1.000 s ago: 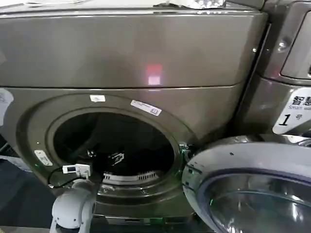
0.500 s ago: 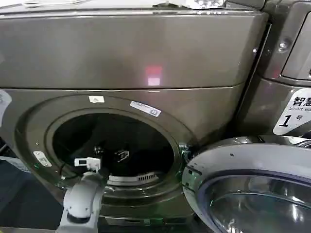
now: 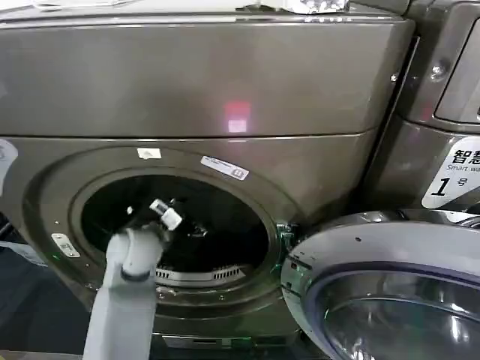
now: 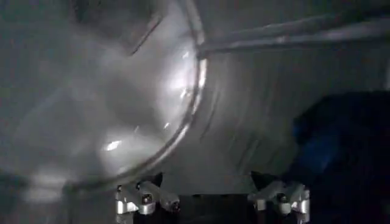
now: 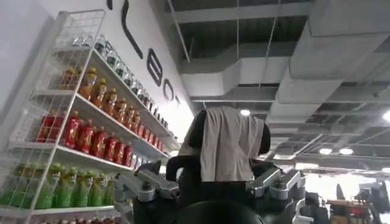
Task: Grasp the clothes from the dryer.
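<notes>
The dryer (image 3: 187, 75) is a bronze-grey front-loader with its round porthole (image 3: 176, 225) open. Its silver-rimmed glass door (image 3: 375, 255) is swung out at the lower right. My left arm reaches through the porthole, and my left gripper (image 3: 189, 223) is inside the dark drum. In the left wrist view the left gripper (image 4: 210, 198) is open with nothing between its fingers (image 4: 146, 198). A dark blue piece of clothes (image 4: 341, 146) lies on the drum wall off to one side of it. My right gripper (image 5: 213, 182) points up at a ceiling, away from the dryer, with a pale grey cloth (image 5: 228, 143) over a dark shape before it.
A bronze panel with a white "1" sticker (image 3: 454, 176) stands to the dryer's right, behind the door. The open door takes up the lower right. The right wrist view shows a wire shelf of bottles (image 5: 79, 140) and ceiling ducts.
My left arm has risen from the porthole's lower rim and pushed up and to the right, deeper into the drum. The door and dryer have not moved.
</notes>
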